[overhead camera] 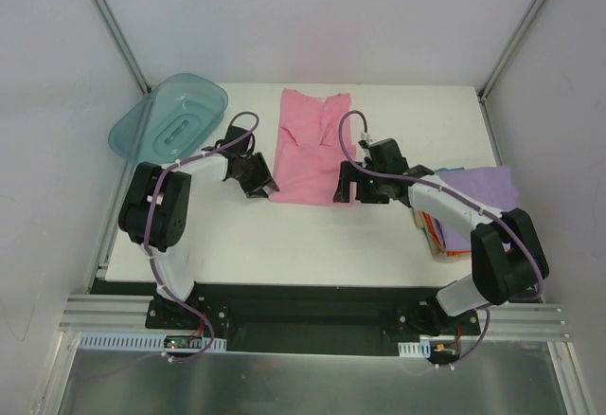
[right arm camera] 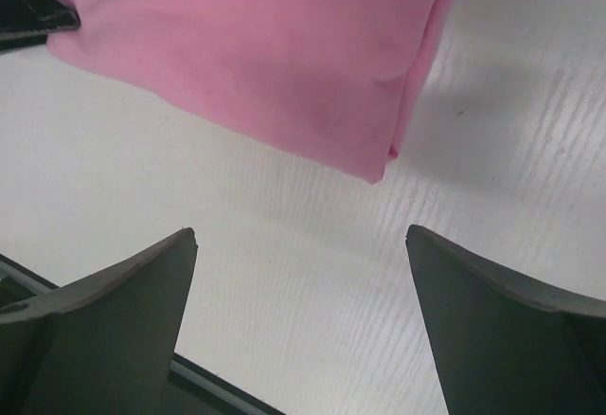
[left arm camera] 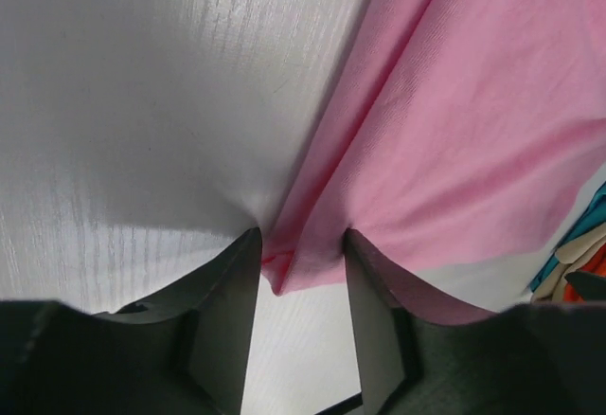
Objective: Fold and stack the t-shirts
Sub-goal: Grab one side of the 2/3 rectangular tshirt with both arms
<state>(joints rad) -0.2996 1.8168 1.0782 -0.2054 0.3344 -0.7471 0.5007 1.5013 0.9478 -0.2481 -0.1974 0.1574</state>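
Surface: white wood-grain table (overhead camera: 284, 244) inside a white-walled bay with metal corner posts.

Container: translucent teal plastic tub (overhead camera: 170, 117) at 10 o'clock, overhanging the table's far-left corner. Only its own moulded floor shows through it.

Pink t-shirt (overhead camera: 308, 154): at 12 o'clock, lying flat and folded into a long strip, neck end towards the far wall.

Stack of folded tees: at 3 o'clock by the right edge. The lavender t-shirt (overhead camera: 483, 186) is on top, with the orange t-shirt (overhead camera: 434, 233) and teal t-shirt (left arm camera: 578, 225) showing as edges below it.

Left gripper (left arm camera: 301, 244): at the pink shirt's 7 o'clock corner. The jaws stand narrow and the bunched corner fills the gap at the tips. Whether they actually clamp it cannot be told.

Right gripper (right arm camera: 301, 235): at the shirt's 5 o'clock corner. The jaws are spread wide over bare table and hold nothing. The folded corner lies just past the fingertips, apart from them.
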